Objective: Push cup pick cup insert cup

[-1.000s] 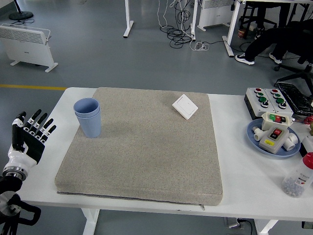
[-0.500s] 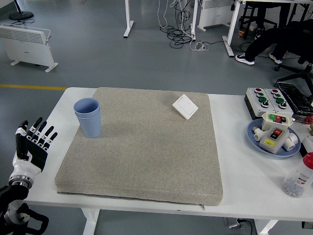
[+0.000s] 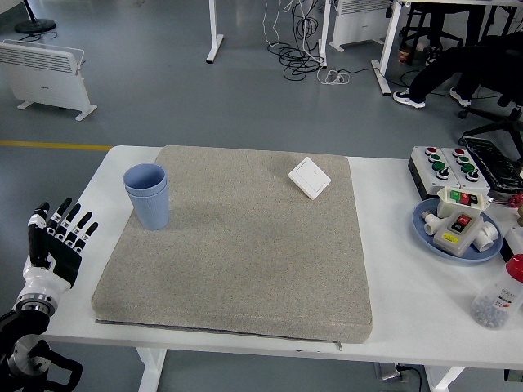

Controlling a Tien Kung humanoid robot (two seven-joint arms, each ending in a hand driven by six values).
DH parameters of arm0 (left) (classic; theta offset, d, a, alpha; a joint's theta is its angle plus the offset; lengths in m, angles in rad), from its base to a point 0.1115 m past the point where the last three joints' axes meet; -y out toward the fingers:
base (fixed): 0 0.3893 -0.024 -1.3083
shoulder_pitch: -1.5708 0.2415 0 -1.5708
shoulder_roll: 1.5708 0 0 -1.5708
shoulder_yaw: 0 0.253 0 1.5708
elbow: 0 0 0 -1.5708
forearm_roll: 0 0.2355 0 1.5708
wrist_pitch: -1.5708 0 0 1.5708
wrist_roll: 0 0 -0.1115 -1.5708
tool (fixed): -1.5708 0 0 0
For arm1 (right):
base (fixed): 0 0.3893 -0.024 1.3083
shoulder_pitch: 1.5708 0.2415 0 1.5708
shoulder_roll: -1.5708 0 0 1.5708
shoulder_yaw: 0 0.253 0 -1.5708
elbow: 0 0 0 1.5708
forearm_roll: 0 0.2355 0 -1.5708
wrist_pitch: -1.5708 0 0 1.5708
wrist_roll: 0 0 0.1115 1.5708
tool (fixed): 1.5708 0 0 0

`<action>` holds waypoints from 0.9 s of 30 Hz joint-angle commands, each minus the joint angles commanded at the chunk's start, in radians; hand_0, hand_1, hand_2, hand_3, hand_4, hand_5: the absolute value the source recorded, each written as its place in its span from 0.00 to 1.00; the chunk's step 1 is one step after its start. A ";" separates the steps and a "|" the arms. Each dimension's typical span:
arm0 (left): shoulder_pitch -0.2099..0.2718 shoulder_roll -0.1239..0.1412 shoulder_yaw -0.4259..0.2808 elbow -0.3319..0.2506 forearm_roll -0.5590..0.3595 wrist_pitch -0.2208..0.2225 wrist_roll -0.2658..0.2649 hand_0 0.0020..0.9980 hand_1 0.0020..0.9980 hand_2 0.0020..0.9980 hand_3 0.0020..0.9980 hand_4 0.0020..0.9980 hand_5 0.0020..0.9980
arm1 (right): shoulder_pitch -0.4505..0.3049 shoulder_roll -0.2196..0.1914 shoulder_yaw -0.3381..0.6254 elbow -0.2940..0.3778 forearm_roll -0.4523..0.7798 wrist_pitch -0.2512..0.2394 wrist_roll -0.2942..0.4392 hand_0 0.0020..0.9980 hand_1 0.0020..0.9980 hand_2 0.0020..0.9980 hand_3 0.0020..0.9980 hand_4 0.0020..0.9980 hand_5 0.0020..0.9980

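The left hand was seen at the near left edge of the tabletop, held upright with its fingers spread and nothing grasped; the right hand was not in view. The blue cups stood up and to the right of that hand, well apart from it, near the far left corner of the grey mat, and appeared to be two cups already nested, one rim showing just under the other. The insertion therefore looked done, so the step in hand was judged to be a clean withdrawal. It would be done well if the hand were kept clear of the mat's edge and moved away from the cups, since a brush from the side could tip the tall, light stack. A white switch plate lay far off to the hand's upper right.
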 joint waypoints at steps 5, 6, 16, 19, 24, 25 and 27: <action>0.002 0.000 0.002 0.000 0.003 0.001 0.000 0.88 0.90 0.96 0.90 0.57 1.00 | 0.000 0.000 -0.001 0.000 0.000 0.000 0.000 0.77 0.68 0.68 0.57 0.13 0.47; 0.002 0.000 0.002 0.000 0.004 0.001 0.000 0.88 0.90 0.97 0.91 0.56 1.00 | 0.000 0.001 -0.001 0.000 0.000 0.000 0.000 0.77 0.68 0.68 0.57 0.13 0.47; 0.010 0.000 0.007 0.002 0.006 0.000 0.000 0.88 0.90 0.97 0.91 0.56 1.00 | -0.003 0.001 -0.003 0.000 -0.003 0.000 -0.001 0.77 0.68 0.68 0.57 0.13 0.48; 0.012 0.000 0.008 0.002 0.010 0.000 0.000 0.88 0.90 0.97 0.91 0.56 1.00 | -0.004 0.001 -0.002 0.000 -0.005 0.000 -0.002 0.77 0.68 0.68 0.57 0.13 0.48; 0.015 0.000 0.009 0.002 0.008 0.000 0.001 0.88 0.90 0.97 0.91 0.56 1.00 | -0.007 0.002 -0.002 0.000 -0.009 -0.001 -0.004 0.77 0.68 0.68 0.57 0.13 0.48; 0.016 0.000 0.009 0.002 0.007 0.000 0.002 0.88 0.90 0.97 0.91 0.56 1.00 | -0.008 0.002 -0.002 0.000 -0.010 -0.001 -0.004 0.77 0.68 0.68 0.57 0.13 0.48; 0.016 0.000 0.009 0.002 0.006 0.000 0.002 0.88 0.90 0.97 0.91 0.56 1.00 | -0.009 0.002 -0.002 0.000 -0.011 -0.001 -0.005 0.77 0.68 0.68 0.57 0.13 0.48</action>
